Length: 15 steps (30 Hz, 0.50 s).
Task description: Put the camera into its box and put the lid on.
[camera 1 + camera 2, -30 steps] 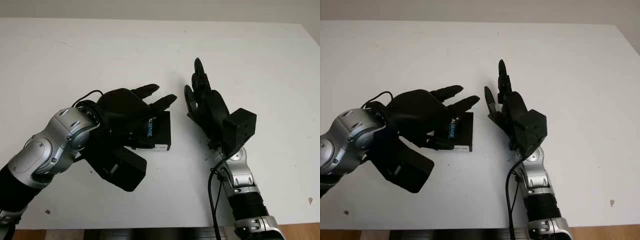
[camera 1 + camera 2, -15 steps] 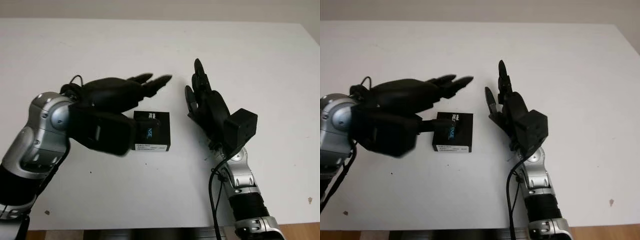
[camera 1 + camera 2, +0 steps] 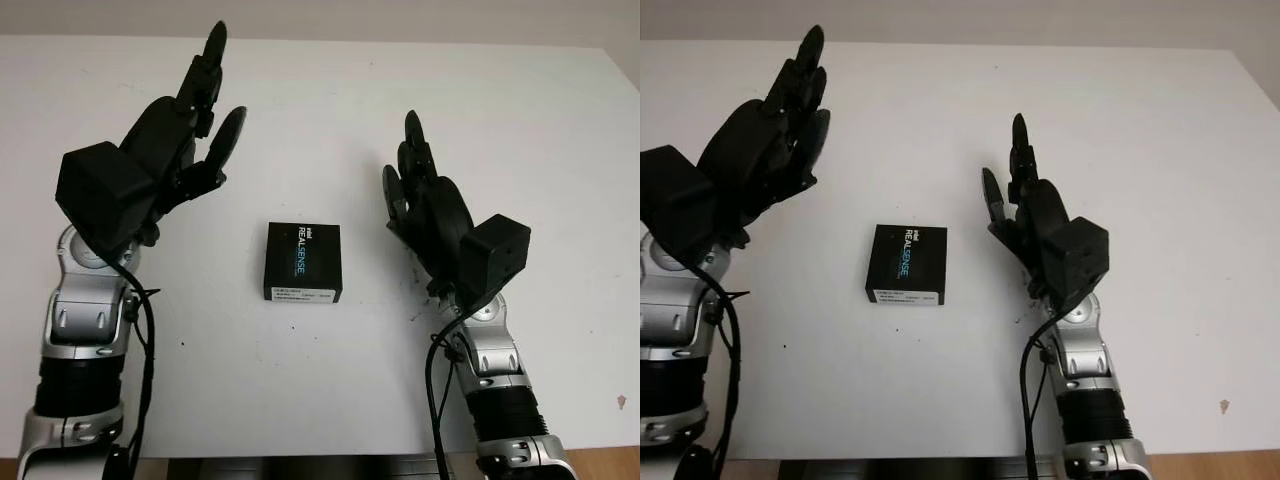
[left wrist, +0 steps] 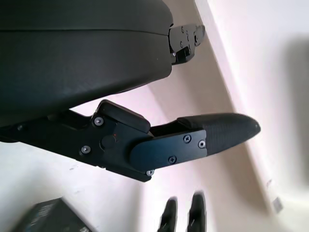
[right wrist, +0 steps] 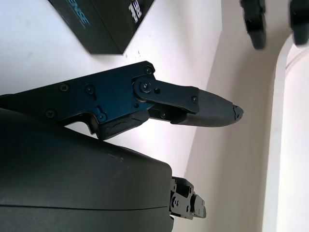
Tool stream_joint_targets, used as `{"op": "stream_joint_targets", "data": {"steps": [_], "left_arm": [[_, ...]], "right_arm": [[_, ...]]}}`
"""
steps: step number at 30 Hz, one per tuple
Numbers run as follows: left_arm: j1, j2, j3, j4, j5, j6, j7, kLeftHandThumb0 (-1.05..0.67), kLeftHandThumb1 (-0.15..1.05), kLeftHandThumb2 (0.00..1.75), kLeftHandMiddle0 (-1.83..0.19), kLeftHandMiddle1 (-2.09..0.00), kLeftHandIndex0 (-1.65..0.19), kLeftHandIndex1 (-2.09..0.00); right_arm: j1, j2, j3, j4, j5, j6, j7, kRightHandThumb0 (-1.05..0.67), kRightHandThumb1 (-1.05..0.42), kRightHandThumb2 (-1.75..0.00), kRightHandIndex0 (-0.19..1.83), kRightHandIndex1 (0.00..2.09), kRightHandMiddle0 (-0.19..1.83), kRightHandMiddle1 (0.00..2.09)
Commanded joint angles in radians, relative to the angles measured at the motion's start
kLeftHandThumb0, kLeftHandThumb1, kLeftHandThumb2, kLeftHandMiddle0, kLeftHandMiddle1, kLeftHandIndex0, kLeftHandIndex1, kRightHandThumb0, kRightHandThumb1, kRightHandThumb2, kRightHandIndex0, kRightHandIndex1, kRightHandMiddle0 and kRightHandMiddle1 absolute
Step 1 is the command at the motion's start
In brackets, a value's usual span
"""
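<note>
Box sits closed on the tabletop between my left hand and right hand, fingers released, holding nothing.

Two head cameras, set slightly apart, look forward and down onto a white surface from above. Both share nearly the same scene: a black box at the centre, the left hand on one side and the right hand on the other. Each wrist camera sits very close against its own hand's black shell, looking along the fingers across the surface. Both wrist views catch a corner of the box.
</note>
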Motion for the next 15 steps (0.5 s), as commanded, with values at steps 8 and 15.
{"op": "stream_joint_targets", "data": {"steps": [8, 15], "left_arm": [[0.032, -0.033, 0.029, 0.133, -0.075, -0.105, 0.035, -0.83, 1.05, 0.66, 0.19, 0.00, 0.19, 0.00], [0.060, -0.048, 0.022, 0.139, -0.102, -0.133, 0.042, -0.80, 1.05, 0.68, 0.19, 0.00, 0.19, 0.00]], "right_arm": [[-0.031, -0.001, -0.013, -0.025, 0.007, 0.068, -0.028, -0.76, -1.05, -0.63, -0.19, 0.00, -0.19, 0.00], [-0.038, -0.003, -0.018, -0.017, 0.012, 0.089, -0.032, -0.73, -1.05, -0.64, -0.19, 0.00, -0.19, 0.00]]}}
